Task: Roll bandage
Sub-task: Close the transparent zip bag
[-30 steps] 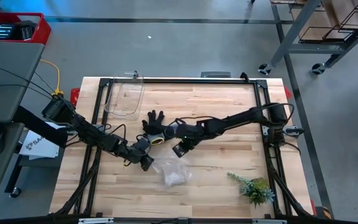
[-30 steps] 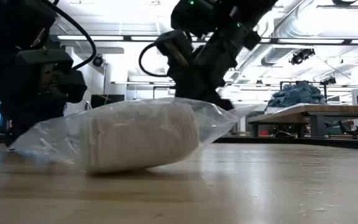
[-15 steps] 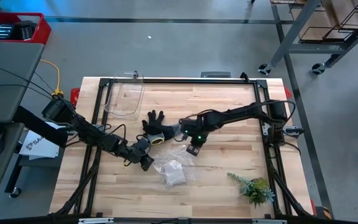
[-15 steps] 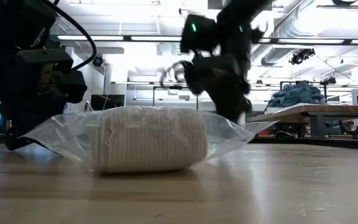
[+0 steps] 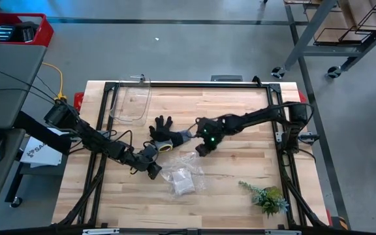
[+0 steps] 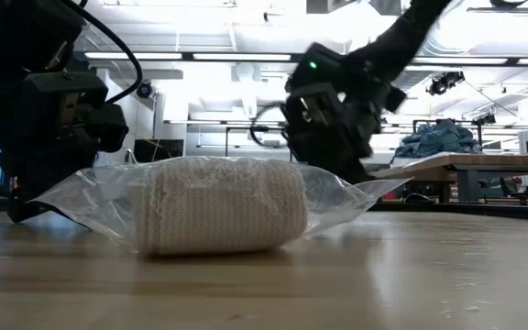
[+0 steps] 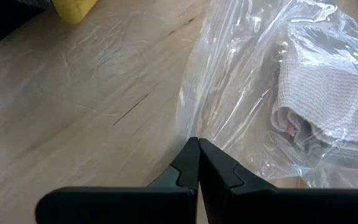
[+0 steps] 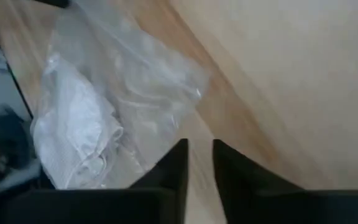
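The left gripper [image 7: 197,163] has its jaws clenched tight, pinching the edge of the bag [image 5: 183,179] where the clear film meets the counter [image 5: 240,163]. The right gripper [image 8: 199,163] hangs just above the wood near the bag's far corner, its jaws parted by a narrow gap and holding nothing.

The bandage [image 6: 223,203] sits inside the bag as a neat white roll, lying on the counter between the two arms. It appears neatly wound, not bunched, though the crinkled plastic makes that hard to judge.

To do this step well, the left pinch should stay low and steady so the bag does not slide. The right jaws should go for the bag's free edge, not the cloth through the film, and pull gently away from the left grip so the mouth opens. A snatch would likely drag the whole roll.

The counter is pale, smooth wood on a dark frame. A glove [image 5: 164,130] lies just beside the arms, a clear tray [image 5: 130,103] sits toward the back left, and a plant sprig [image 5: 266,198] lies near the front right. Beyond is grey floor, a red bin [image 5: 19,29], and a bright workshop with benches.
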Motion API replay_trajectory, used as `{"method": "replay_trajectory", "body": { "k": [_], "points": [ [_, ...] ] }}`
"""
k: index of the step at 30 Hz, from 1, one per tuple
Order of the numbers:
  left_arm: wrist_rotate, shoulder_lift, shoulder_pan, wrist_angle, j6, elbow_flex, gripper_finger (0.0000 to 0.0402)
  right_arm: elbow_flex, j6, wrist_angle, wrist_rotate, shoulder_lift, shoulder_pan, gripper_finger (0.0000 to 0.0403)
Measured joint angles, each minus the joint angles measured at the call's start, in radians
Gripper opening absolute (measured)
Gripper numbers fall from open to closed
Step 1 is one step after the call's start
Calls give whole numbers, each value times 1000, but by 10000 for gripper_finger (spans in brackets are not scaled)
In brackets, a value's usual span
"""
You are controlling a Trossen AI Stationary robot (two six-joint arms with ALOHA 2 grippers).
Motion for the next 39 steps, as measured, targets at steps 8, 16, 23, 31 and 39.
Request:
{"method": "replay_trajectory", "body": {
  "k": [8, 16, 23, 31, 39],
  "points": [
    [1, 0, 1, 3, -2, 0, 0, -198, 472, 490, 102, 2, 32, 181],
    [2, 0, 2, 8, -5, 1, 0, -218, 580, 522, 180, -2, 34, 197],
    [10, 0, 19, 12, -7, 1, 0, -47, 510, 213, 217, 33, 71, 197],
    [16, 0, 38, 29, 1, 1, 0, 78, 520, 114, 227, 106, 89, 197],
    [13, 0, 38, 29, 8, 1, 0, 118, 529, 124, 249, 115, 100, 100]
  ]
}}
